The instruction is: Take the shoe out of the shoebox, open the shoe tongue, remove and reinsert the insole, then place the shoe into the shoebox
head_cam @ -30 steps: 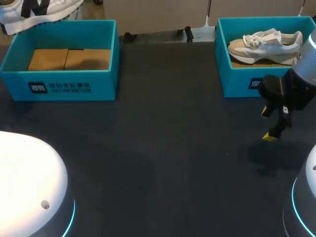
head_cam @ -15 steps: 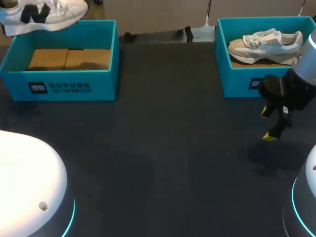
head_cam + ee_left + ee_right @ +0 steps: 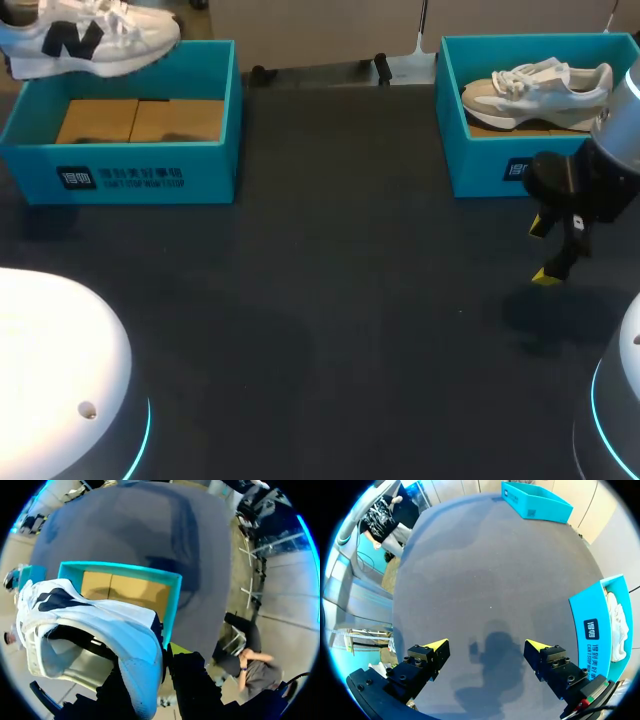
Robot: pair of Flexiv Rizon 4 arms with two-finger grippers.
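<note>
A white shoe with a black logo (image 3: 90, 38) hangs above the far rim of the left teal shoebox (image 3: 120, 172), whose brown floor is bare. In the left wrist view my left gripper (image 3: 161, 664) is shut on the heel of this shoe (image 3: 100, 625), over the box (image 3: 170, 597). My right gripper (image 3: 551, 250) stands open over the table, just in front of the right shoebox (image 3: 480, 165). Nothing is between its yellow tips in the right wrist view (image 3: 487, 646).
A second, beige-and-white shoe (image 3: 540, 88) lies in the right shoebox, which appears beside my right gripper as a teal wall (image 3: 597, 625). The white arm bases (image 3: 60, 380) (image 3: 615, 400) fill the near corners. Dark table stretches between the two boxes.
The held shoe has come down and slightly right over the left box, showing more of itself. The right arm has not moved.
</note>
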